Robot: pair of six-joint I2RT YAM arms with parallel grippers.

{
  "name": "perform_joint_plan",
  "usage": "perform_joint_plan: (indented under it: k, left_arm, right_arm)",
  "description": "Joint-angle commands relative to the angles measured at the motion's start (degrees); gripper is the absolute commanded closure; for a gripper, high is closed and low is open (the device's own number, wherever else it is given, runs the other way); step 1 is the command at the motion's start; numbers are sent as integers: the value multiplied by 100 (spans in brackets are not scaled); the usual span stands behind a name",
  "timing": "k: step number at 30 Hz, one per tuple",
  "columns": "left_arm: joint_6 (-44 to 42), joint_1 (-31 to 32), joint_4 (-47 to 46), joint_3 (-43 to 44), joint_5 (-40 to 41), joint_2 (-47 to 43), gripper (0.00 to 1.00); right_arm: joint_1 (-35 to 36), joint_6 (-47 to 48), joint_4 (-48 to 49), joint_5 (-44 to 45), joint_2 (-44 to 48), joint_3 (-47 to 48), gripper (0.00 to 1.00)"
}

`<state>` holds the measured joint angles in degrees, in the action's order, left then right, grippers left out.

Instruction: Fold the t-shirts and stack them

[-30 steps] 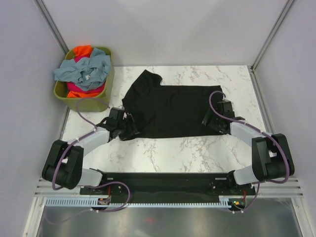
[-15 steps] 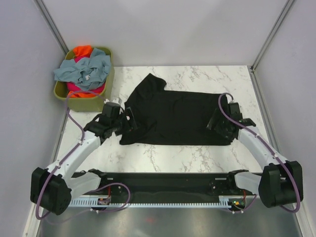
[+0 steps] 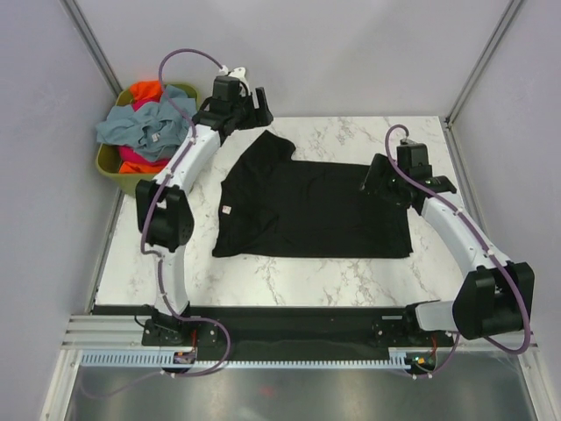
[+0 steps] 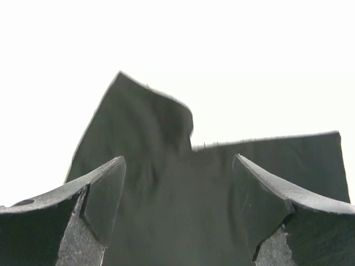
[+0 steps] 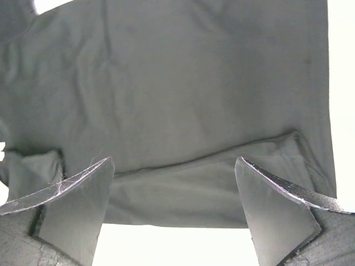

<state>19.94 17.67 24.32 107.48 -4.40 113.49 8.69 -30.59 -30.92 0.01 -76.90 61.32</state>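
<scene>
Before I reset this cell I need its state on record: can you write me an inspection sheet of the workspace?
Surface: marble table, shirt lying on it.
Job's things: black t-shirt spread out mid-table, sleeve pointing far-left, white tag near its left edge; grey-blue shirt, orange shirt and magenta shirt heaped in the olive-green basket.
Clutter: that basket at the far-left corner; nothing else seen.
Grippers: left end effector open over the sleeve, empty; right end effector open over the shirt's right side, empty.
Cables: purple cables loop along both arms.
Surroundings: grey walls, metal corner posts.
</scene>
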Motion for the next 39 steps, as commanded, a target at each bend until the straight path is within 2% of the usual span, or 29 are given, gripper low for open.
perform_joint_plan:
  k: [1, 2, 5, 8, 13, 23, 26, 28, 32, 34, 37, 39]
  left_arm:
    - [-571, -255, 73, 1491, -569, 1277, 14]
    - [-518, -299, 108, 2148, -762, 1942, 14]
    - [-299, -378, 109, 2994, -965, 2885, 15]
    - [-219, -414, -233, 3383, -1036, 3397, 13]
    - [369, -484, -1015, 3420, -1264, 3995, 14]
    - [958, -528, -1403, 3516, -1247, 4418, 17]
    - [1134, -580, -1587, 3612, -1186, 4523, 14]
    - [1397, -642, -1745, 3762, -1238, 4681, 12]
    - [2284, -818, -2255, 3824, -1720, 5007, 17]
    - [2330, -827, -2404, 3719, -1713, 4903, 18]
    - [2111, -818, -2914, 2798, -1336, 4351, 15]
    - [1996, -827, -2644, 2821, -1098, 4330, 14]
  right_arm:
    - [71, 263, 77, -581, 140, 231, 2]
    - [72, 307, 77, -616, 167, 231, 2]
    - [80, 422, 33, -721, 290, 144, 2]
    - [89, 396, 112, -967, 422, 3, 2]
    - [195, 343, 139, -1117, 483, -103, 2]
    - [221, 448, 147, -1109, 466, -138, 2]
    - [221, 440, 217, -1126, 396, -243, 2]
    - [221, 440, 270, -1161, 317, -305, 2]
    - [221, 413, 393, -1205, 229, -366, 2]
    - [221, 422, 428, -1240, 176, -366, 2]
    - [212, 449, 437, -1249, 132, -366, 2]
    - [221, 475, 437, -1258, 106, -358, 2]
